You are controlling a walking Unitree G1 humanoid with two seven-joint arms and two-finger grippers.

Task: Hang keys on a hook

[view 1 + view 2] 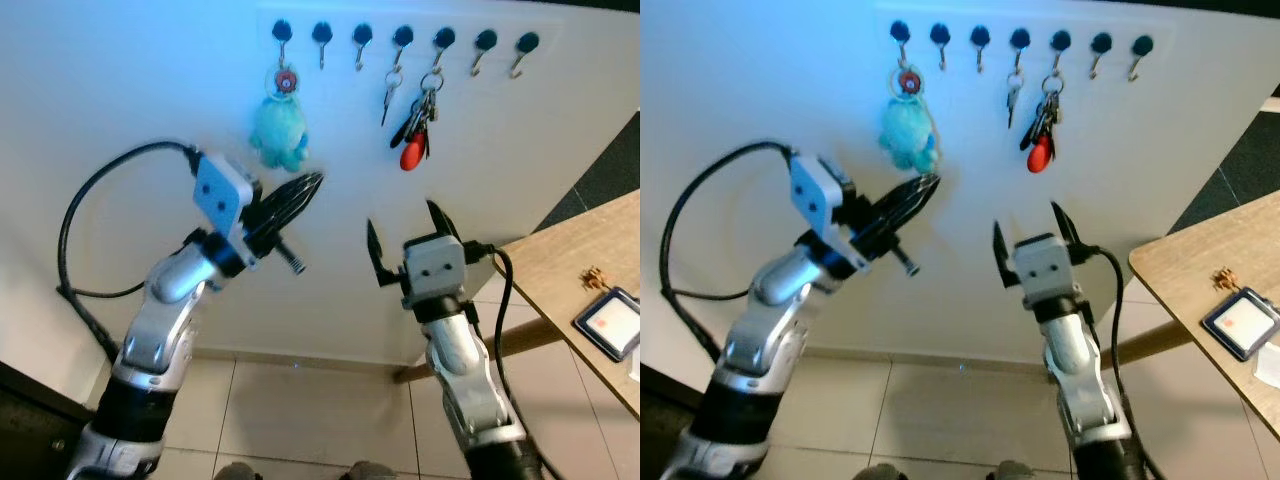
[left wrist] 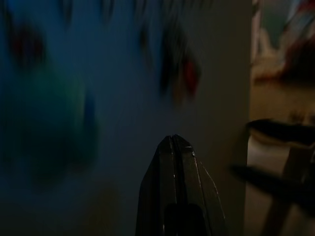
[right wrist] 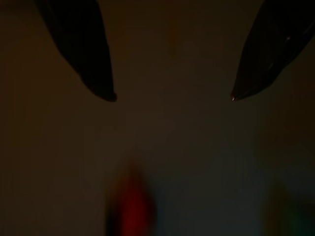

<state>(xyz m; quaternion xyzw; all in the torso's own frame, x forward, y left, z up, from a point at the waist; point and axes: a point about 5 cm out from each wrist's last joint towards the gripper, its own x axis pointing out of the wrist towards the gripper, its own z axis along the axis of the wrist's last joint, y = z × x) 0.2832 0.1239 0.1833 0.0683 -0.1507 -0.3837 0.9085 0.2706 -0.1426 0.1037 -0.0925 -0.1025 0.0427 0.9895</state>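
No writing can be read anywhere. A ring (image 1: 283,82), with a teal plush toy (image 1: 279,134) dangling below it, hangs straight down from the leftmost hook (image 1: 283,32) of the wall row, long axis vertical, just above and left of the left tool (image 1: 312,184), whose fingers are pressed together on nothing. The right tool (image 1: 405,236) hovers lower, spread wide and empty, beneath a bunch of keys with a red fob (image 1: 412,153); a wooden counter (image 1: 570,270) stands at the right.
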